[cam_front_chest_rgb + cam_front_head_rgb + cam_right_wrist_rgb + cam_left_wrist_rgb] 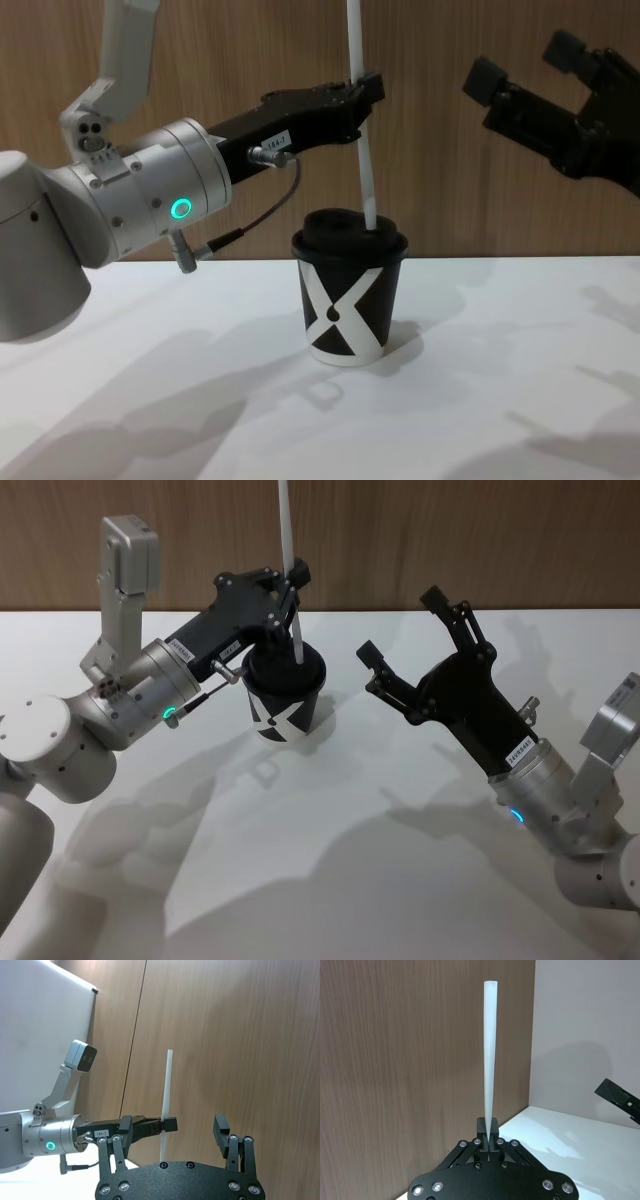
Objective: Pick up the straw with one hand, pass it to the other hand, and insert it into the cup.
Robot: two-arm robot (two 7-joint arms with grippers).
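Observation:
The white straw (290,540) stands upright, pinched near its middle by my left gripper (296,577), which is shut on it. Its lower end meets the domed lid of the black cup (285,705) with the white X; I cannot tell whether the tip is through the lid. From the chest, the straw (362,140) rises above the cup (345,310), with the left gripper (368,88) reaching in from the left. The left wrist view looks up the straw (488,1060). My right gripper (403,627) hangs open to the cup's right, raised off the table, holding nothing.
The cup stands on a white table (400,860) with a wood-panelled wall (480,540) close behind. A thin grey cable (270,215) loops under the left wrist. Bare table lies in front of the cup and between the arms.

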